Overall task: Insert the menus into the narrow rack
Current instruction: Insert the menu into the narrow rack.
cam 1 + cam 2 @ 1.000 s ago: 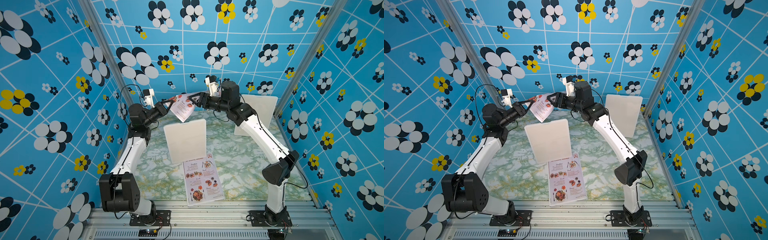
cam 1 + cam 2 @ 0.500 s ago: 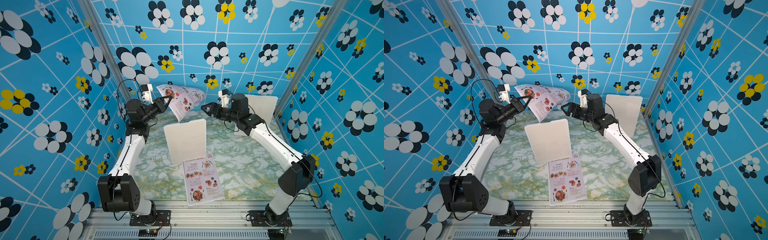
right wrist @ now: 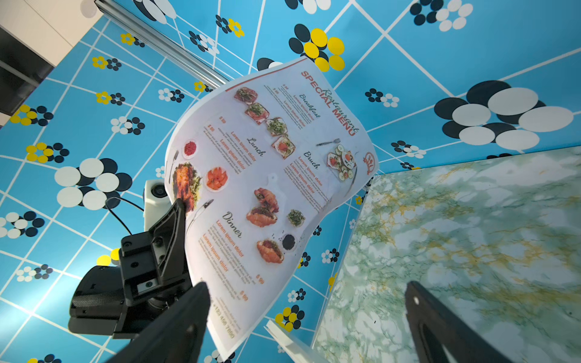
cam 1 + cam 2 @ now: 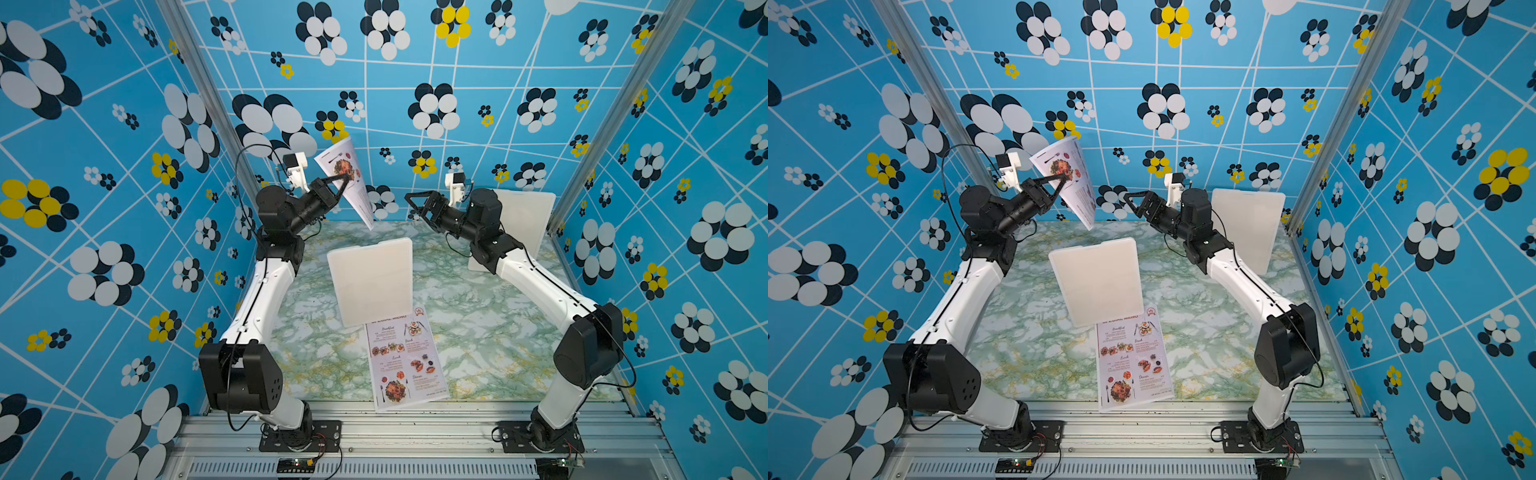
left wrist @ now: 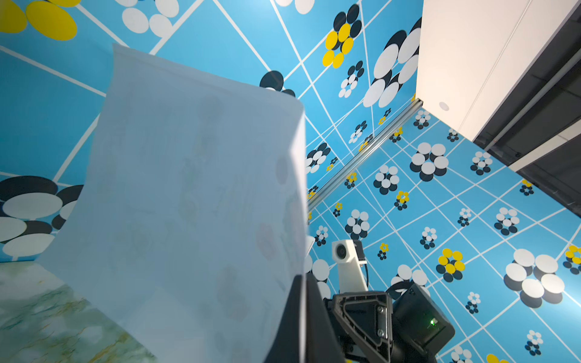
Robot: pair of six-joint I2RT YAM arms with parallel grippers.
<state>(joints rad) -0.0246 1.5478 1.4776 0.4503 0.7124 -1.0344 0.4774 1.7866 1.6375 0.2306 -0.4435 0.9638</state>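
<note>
My left hand (image 4: 345, 178) is pinched tight on a menu (image 4: 356, 189), holding it in the air above the counter's (image 4: 478, 332) back left corner. The sheet hangs nearly on edge, curling a little. My right hand (image 4: 415, 205) is spread wide and has nothing in it, pointed at that sheet from a little way off.

It's a thin, glossy, white sheet. The right wrist view gives me the printed face (image 3: 267, 176): a red "Restaurant SPECIAL MENU" heading, food photos, and Breakfast, Lunch and Dinner sections. The left wrist view gives only the blank back (image 5: 195, 204), with the print ghosting faintly through and my fingers (image 5: 295, 317) clamped on its edge.

In both top views it's a narrow sliver, and most of the text is too small to read.

The second menu (image 4: 405, 361) lies face up at the middle of the counter's front edge. Its heading is partly covered by a white upright panel (image 4: 372, 282) standing mid-counter. Another white panel (image 4: 523, 220) stands in the back right corner, half behind my right arm. I can't make out a slot on either panel.
</note>
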